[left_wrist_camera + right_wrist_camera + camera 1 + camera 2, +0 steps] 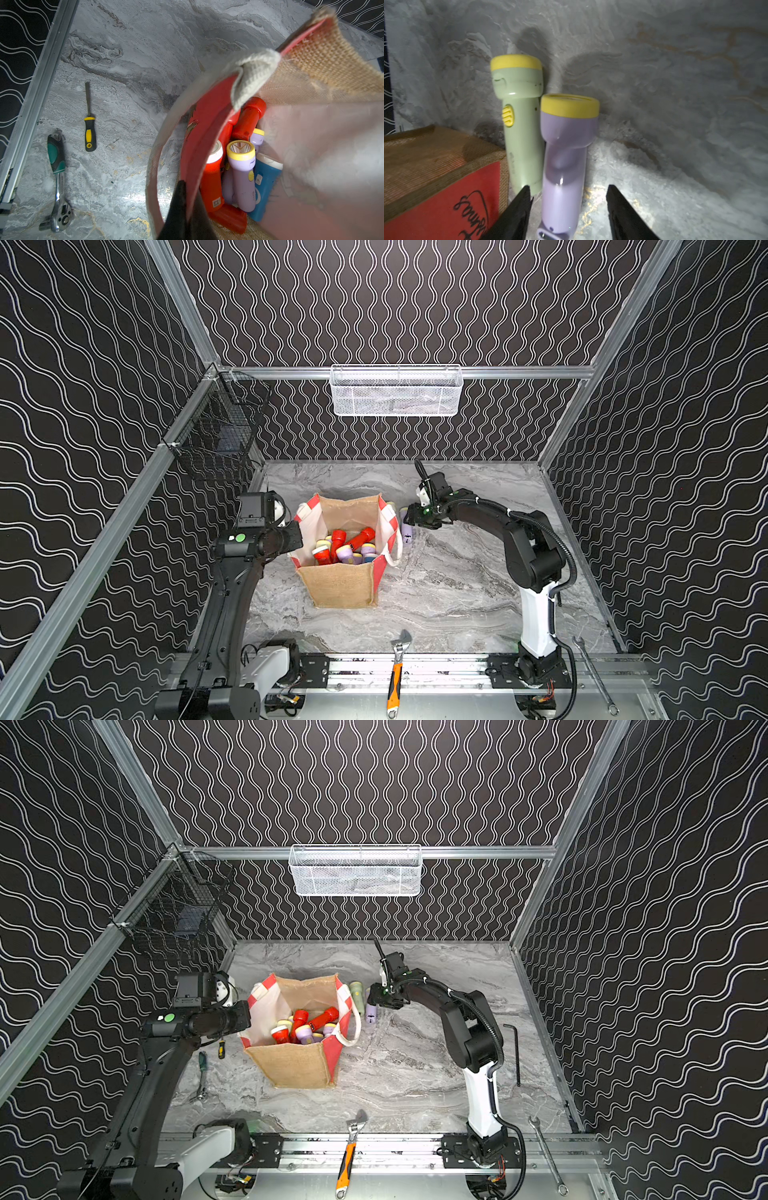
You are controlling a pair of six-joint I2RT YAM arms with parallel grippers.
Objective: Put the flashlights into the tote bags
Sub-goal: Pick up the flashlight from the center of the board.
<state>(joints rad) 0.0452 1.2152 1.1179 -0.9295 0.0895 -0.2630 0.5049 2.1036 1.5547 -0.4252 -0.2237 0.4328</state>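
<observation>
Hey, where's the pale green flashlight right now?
In a top view, the pale green flashlight lies on the table just right of the tote bag, with the lilac flashlight close on its other side.

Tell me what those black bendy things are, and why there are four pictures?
They are two robot arms, each ending in a pincer. Two pictures look down from above; the other two come from cameras on the arms' wrists. The left pincer is shut on the rim of the bag. Inside lie red, lilac and blue torches. The right pincer is open around a lilac torch on the table, beside a green torch. Tools lie around too, like a wrench.
</observation>
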